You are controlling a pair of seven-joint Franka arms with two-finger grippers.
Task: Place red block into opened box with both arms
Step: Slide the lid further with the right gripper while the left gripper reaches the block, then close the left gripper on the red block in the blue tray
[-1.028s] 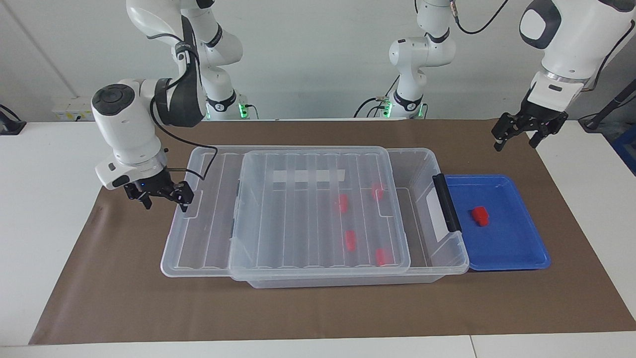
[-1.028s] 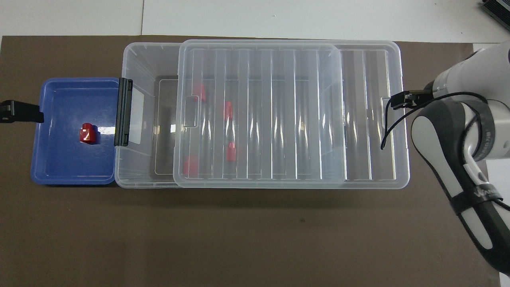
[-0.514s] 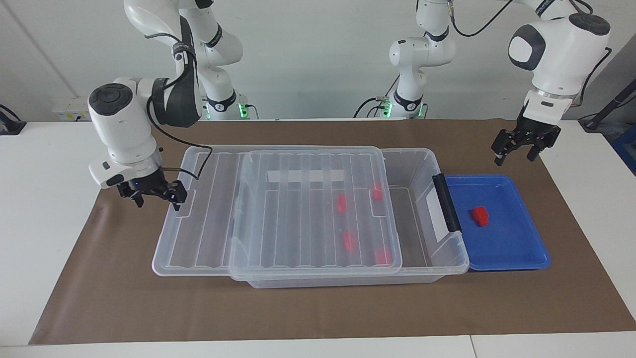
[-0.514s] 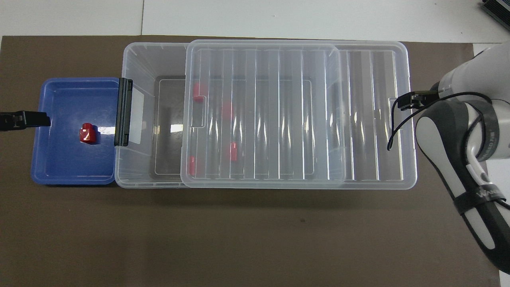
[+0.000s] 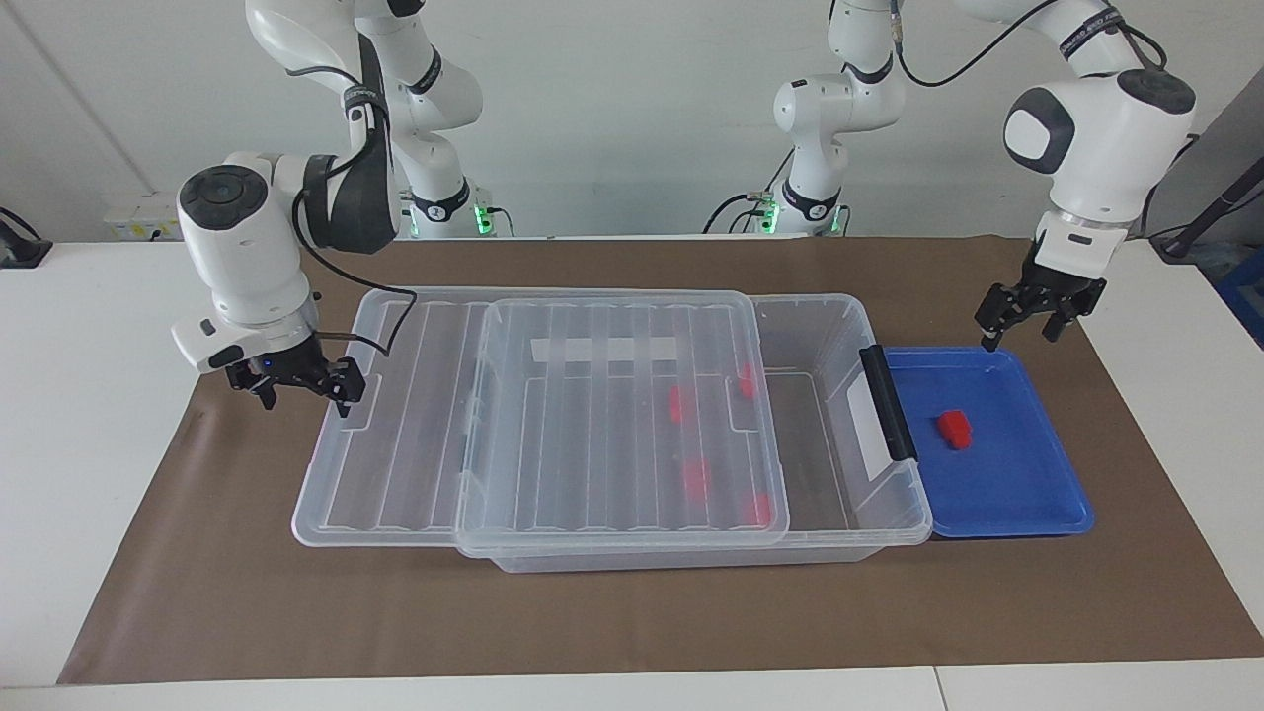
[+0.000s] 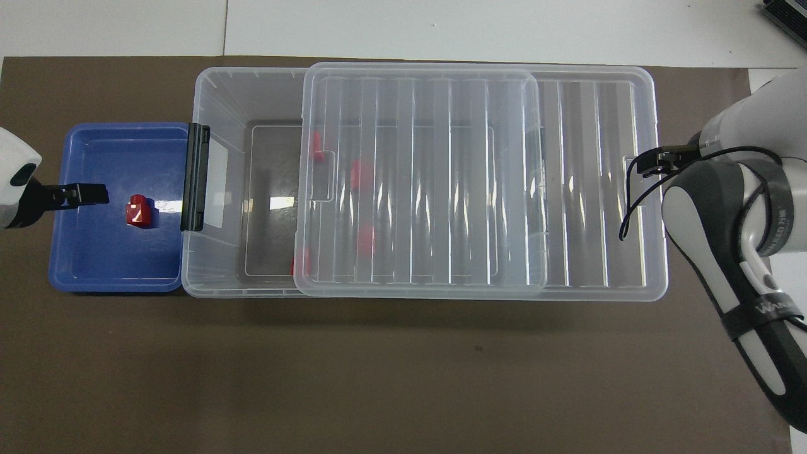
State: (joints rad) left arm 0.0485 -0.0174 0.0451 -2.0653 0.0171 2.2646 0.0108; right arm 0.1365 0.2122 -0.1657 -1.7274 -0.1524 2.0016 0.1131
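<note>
One red block [image 5: 954, 428] [image 6: 138, 210] lies in the blue tray [image 5: 1027, 494] [image 6: 94, 265]. The box [image 5: 839, 316] [image 6: 214, 88] is part open, its ribbed clear lid [image 5: 592, 415] [image 6: 441, 176] slid toward the right arm's end. Several more red blocks [image 5: 676, 403] show through the lid. My right gripper [image 5: 301, 380] [image 6: 649, 165] stands open at the lid's end tab, one fingertip against it. My left gripper [image 5: 1017, 321] [image 6: 82, 194] hangs open over the tray, beside the block and clear of it.
The box's black handle [image 5: 887, 403] butts against the tray. A brown mat [image 5: 632, 612] covers the table under everything. The lid overhangs the box at the right arm's end.
The lid has slid farther toward the right arm's end along with the right gripper, widening the opening. The left gripper has come down and in over the tray toward the block.
</note>
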